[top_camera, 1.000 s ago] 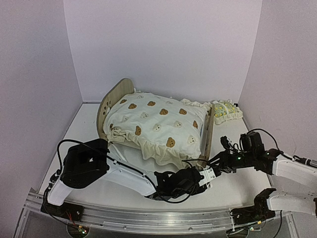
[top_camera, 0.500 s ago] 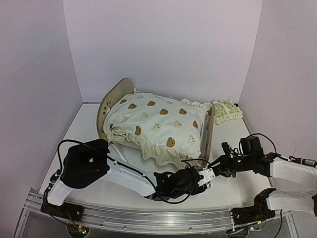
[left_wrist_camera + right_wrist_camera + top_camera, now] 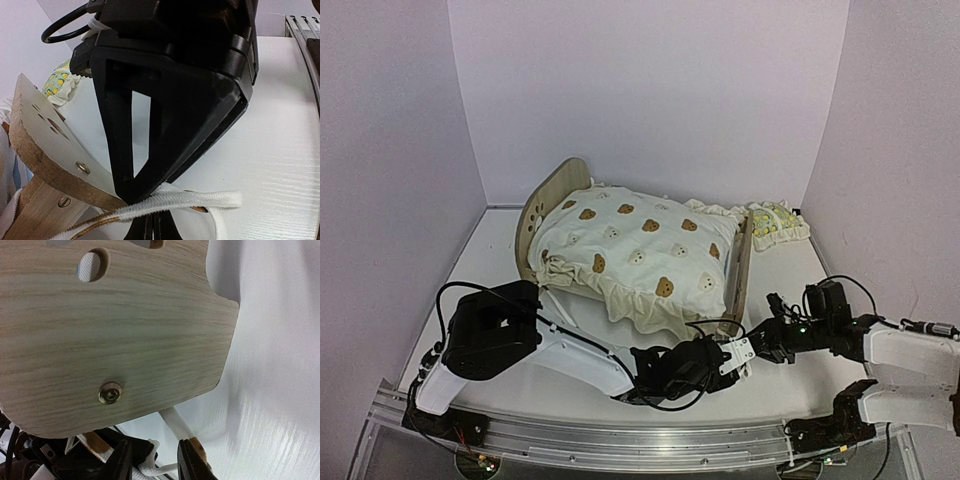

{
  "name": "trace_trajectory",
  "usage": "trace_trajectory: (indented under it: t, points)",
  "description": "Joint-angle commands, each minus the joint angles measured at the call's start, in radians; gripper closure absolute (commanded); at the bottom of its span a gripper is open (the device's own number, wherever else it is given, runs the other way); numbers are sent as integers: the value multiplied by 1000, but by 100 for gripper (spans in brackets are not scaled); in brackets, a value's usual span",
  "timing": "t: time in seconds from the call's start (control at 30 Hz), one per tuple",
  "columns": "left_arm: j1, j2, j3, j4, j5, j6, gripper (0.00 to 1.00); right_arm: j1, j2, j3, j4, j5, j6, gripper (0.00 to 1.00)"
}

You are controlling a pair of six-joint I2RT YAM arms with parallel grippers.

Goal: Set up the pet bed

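Note:
The pet bed (image 3: 545,205) stands mid-table with its light-wood end boards upright, and the cream bear-print cushion (image 3: 640,250) lies on it, hiding the base. My left gripper (image 3: 723,360) reaches to the foot of the near end board (image 3: 45,145) and is shut on a white strap (image 3: 200,199) with brown patches, held up off the table. My right gripper (image 3: 762,345) hangs low, close beside the left one. In the right wrist view, the right gripper (image 3: 155,452) is open below the end board (image 3: 115,325), and the strap (image 3: 176,422) runs past its right finger.
A small lemon-print pillow (image 3: 778,222) lies at the back right by the wall, also seen in the left wrist view (image 3: 57,82). Purple walls close in three sides. The left arm (image 3: 570,355) stretches across the near table, and a metal rail (image 3: 620,440) runs along the front edge.
The right arm has come down and nearer, bringing its gripper close to the left gripper at the bed's near corner. The left arm and the bed have not moved.

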Motion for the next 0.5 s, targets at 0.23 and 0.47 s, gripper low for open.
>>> trace_trajectory:
  t: [0.23,0.47]
  points:
    - [6,11,6,60,-31,-24,100,-3,-32,-14,51,-41,33,76]
    - [7,21,20,55,-41,-26,100,-2,-42,-18,59,-44,45,89]
